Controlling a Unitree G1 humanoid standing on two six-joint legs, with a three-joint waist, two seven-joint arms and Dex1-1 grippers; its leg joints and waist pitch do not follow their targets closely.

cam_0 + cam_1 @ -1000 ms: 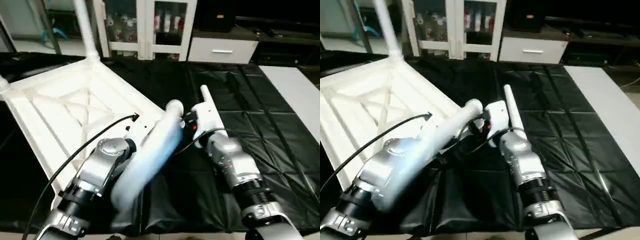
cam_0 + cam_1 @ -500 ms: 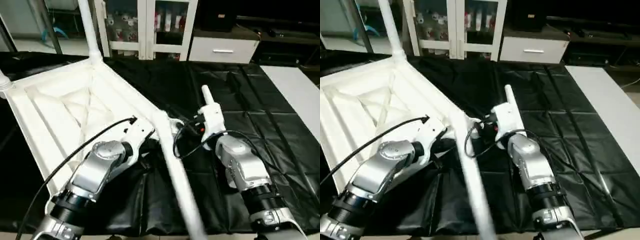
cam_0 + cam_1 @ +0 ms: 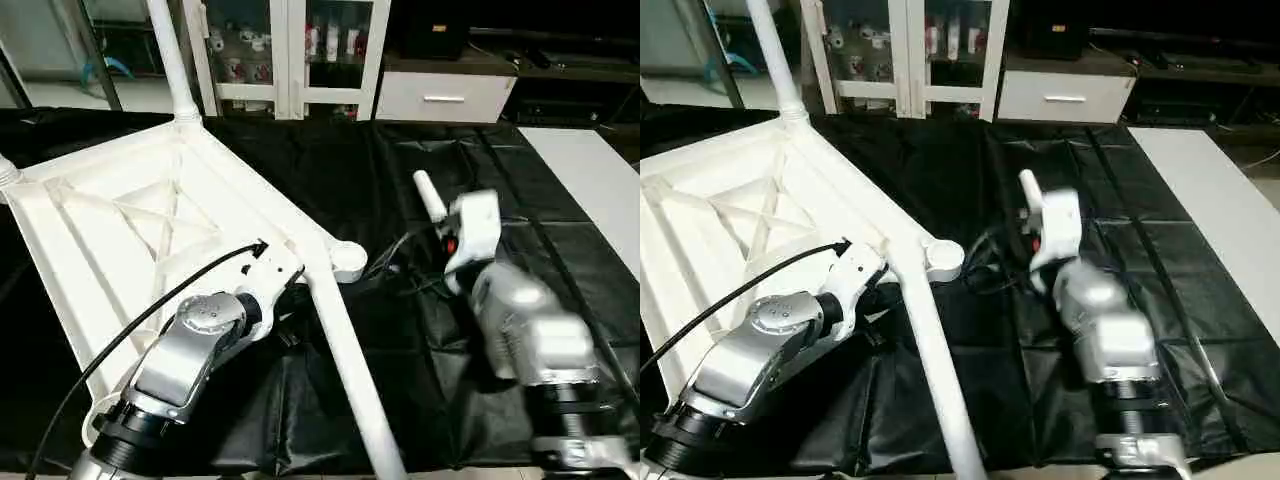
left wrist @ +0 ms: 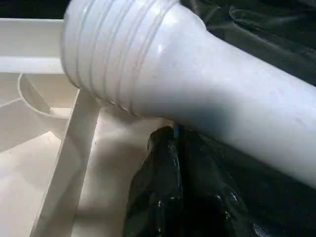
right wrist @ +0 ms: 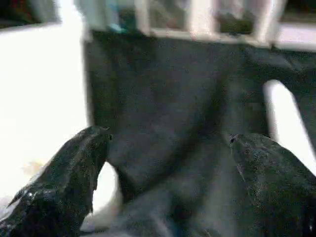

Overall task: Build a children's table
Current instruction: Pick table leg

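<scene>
- Your tabletop (image 3: 130, 230) lies upside down on the left part of the black-covered table (image 3: 330, 170), ribbed underside facing up.
- One leg (image 3: 170, 55) stands upright in the far corner socket, in front of the white glass-door cabinet (image 3: 290, 50).
- Another leg stub (image 3: 5, 170) shows at the tabletop's left corner, cut off by the edge of the head view.
- A loose leg (image 3: 345, 370) lies slanted across the tabletop's near-right edge; its thick threaded end is close to the round corner socket (image 3: 347, 262), and its thin end runs toward you, out of the bottom of the head view.
- Your left gripper (image 3: 285, 290) sits at that edge, just beside the loose leg's thick end. From the left wrist view the ridged end of the leg (image 4: 163, 74) passes right in front of it, above the tabletop's ribs (image 4: 69, 168).
- The left fingers are pressed together; I cannot tell whether they pinch anything.
- Your right gripper (image 5: 168, 168) is raised over the black cover, well apart from the leg and to the right of the socket.
- Its two black fingers (image 5: 74, 182) are spread wide with nothing between them.
- A white drawer unit (image 3: 445, 98) stands beyond the table.
</scene>
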